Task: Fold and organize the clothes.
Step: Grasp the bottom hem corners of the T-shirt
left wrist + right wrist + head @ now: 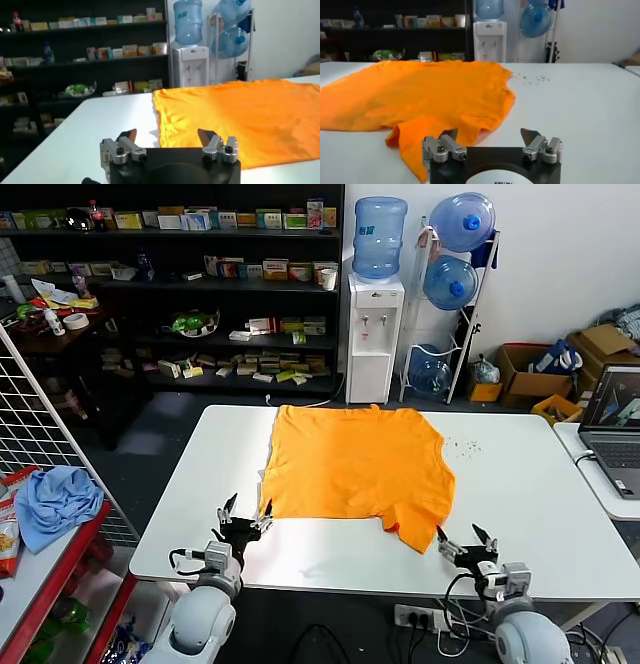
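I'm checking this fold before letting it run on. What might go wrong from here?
1. The orange T-shirt lies with its near right corner bunched and turned under; the open right claw just beside it may pinch several layers.
2. The open left claw sits at the near left hem, which lies flat on the white table; it may slide over the edge rather than catch it.
3. Uneven grips would likely skew the fold.

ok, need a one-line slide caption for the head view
Orange T-shirt spread on the white table; left gripper and right gripper open at its near edge.
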